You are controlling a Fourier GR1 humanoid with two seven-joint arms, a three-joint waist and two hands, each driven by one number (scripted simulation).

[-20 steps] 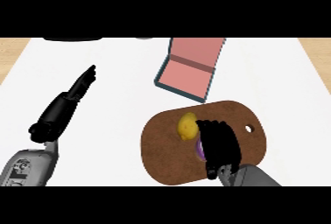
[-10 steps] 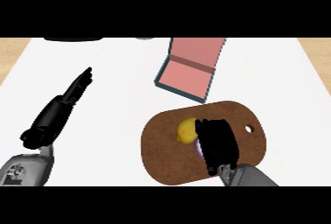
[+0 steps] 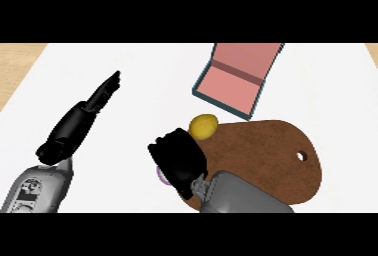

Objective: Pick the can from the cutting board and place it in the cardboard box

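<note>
Right hand [image 3: 177, 159] curled round the purple can [image 3: 162, 176] at the cutting board's [image 3: 273, 155] left edge — can mostly hidden. Yellow item [image 3: 204, 126] just beside. Cardboard box [image 3: 235, 82] beyond. Left hand [image 3: 77, 122] straight-fingered over the tabletop [image 3: 148, 70].

The cardboard box [image 3: 235, 82] is set behind the cutting board [image 3: 277, 150]; the left hand [image 3: 77, 122] is placed well left.

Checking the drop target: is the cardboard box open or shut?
Open. The cardboard box shows its pink inside, its flap raised at the far side.
</note>
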